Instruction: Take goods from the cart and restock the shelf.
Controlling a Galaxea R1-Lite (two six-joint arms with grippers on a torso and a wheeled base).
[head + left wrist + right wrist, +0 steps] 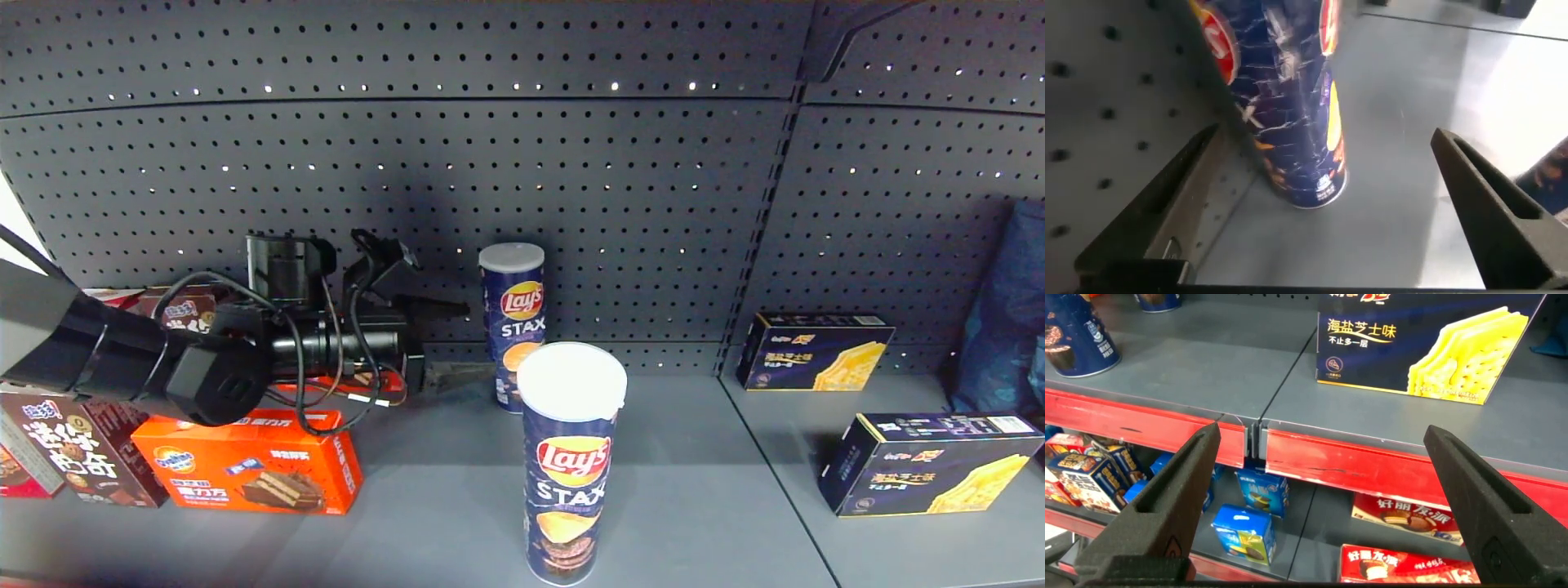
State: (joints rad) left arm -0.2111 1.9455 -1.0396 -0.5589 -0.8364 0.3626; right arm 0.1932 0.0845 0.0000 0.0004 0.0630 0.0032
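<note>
- Head view – grey metal shelf [694, 490] w/ a pegboard back [571, 180]; two tall chips cans stand upright on it, one behind the other.
- Rear can [512, 327] stands close to the pegboard. Front can [569, 465] is nearer the shelf's front edge and a bit to the right; the two are apart.
- Left gripper [469, 341] sits just beside the rear can's left side, low over the shelf near the pegboard. Its arm comes in from the left above an orange box [245, 465].
- Left wrist view: its fingers [1167, 220] are spread wide — nothing gripped. The rear can stands just ahead of the tips, nearer the finger on the pegboard side; no contact visible.
- Right wrist view: right gripper [1323, 433] is also spread wide and empty, in front of the shelf's red front strip [1372, 457].
- Same view: front navy-and-yellow box [1413, 343] lies on the shelf above the strip.
- Below the strip a lower shelf carries small blue boxes [1249, 527] and red boxes [1409, 514].
- Head view, left end: brown box [73, 449] next to the orange box, both near the front edge.
- Right section: rear navy-and-yellow box [816, 351] toward the back, the front one nearer the edge, well apart from the cans.
- Far right: dark blue pack [1004, 318] against the pegboard; can't tell what it is.
</note>
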